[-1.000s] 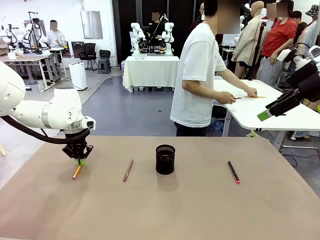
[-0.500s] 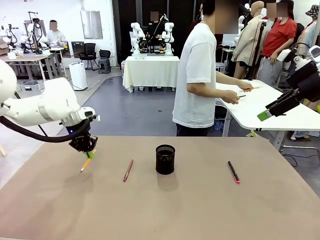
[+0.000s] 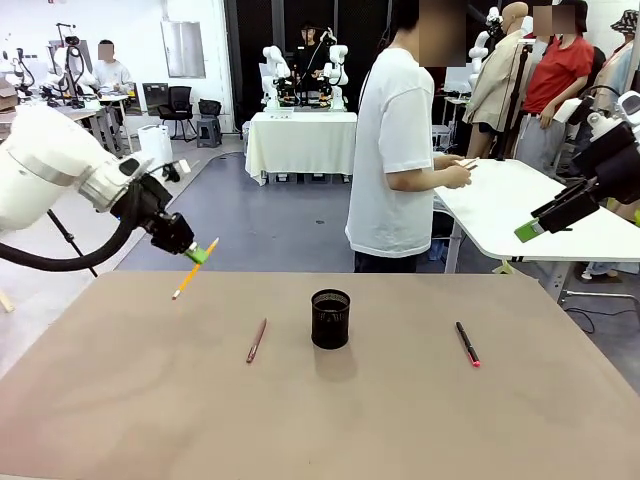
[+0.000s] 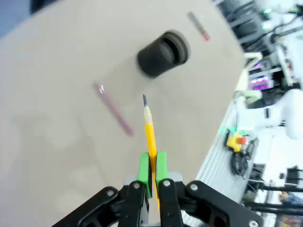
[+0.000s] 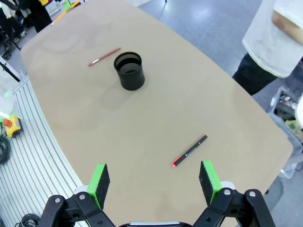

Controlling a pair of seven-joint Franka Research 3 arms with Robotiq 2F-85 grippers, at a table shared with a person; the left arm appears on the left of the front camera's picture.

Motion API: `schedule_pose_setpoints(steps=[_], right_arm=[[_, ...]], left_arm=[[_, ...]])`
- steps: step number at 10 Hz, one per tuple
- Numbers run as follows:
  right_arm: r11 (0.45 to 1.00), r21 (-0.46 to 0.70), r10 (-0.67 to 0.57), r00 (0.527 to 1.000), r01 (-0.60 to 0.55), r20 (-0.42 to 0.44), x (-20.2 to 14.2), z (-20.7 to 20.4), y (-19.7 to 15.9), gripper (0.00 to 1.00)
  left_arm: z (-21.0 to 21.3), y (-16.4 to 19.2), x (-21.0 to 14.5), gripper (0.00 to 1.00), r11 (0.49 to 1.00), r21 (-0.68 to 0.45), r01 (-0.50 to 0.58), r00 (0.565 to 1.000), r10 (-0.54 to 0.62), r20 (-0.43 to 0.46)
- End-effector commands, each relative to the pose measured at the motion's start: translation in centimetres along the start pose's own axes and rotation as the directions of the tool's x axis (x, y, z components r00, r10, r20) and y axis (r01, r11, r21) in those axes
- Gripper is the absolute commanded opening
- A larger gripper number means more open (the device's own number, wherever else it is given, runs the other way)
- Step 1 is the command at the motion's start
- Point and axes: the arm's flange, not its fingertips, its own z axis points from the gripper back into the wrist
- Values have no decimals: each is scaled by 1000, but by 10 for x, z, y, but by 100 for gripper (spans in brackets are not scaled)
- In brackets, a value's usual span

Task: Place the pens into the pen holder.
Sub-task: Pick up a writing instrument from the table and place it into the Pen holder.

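Worktop (image 3: pixel 150 400) carries holder (image 3: pixel 331 319) at centre with brown pen (image 3: pixel 257 340) near its left and black pen (image 3: pixel 468 343) farther right, both flat; my left tool (image 3: pixel 195 252) pinches pencil (image 3: pixel 185 283) above the left edge, tip up, presumably for dropping in; right tool (image 5: pixel 154 181) spread, empty, parked aside.

Grey floor (image 3: pixel 270 215), white-draped table (image 3: pixel 300 140) at the back, black chair (image 3: pixel 180 105) — dark wall panels (image 3: pixel 250 30), white worktable (image 3: pixel 500 215) right.

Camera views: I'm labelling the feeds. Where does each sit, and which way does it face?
Front: between the arms, facing the person across the table; left gripper holds the pencil, right gripper raised.
Left wrist: looks down its shut fingers at the pencil.
Right wrist: high, looks down between open fingers.
All share the pen holder.
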Motion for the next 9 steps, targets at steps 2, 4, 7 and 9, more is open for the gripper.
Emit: schedule_pose_setpoints(steps=[2,4,7,9], right_arm=[[1000,18,3,1000,-3,24,1,0,-1,100],[1000,18,3,1000,-3,24,1,0,-1,100],[1000,18,3,1000,-3,24,1,0,-1,100],[1000,18,3,1000,-3,24,1,0,-1,100]], left_arm=[[-17,-38,-18,0,969,102,226,900,-248,358],[-14,-60,-21,0,913,72,401,771,-379,511],[-8,-71,-4,0,927,122,355,781,-365,507],[-8,-71,-4,0,927,122,355,781,-365,507]])
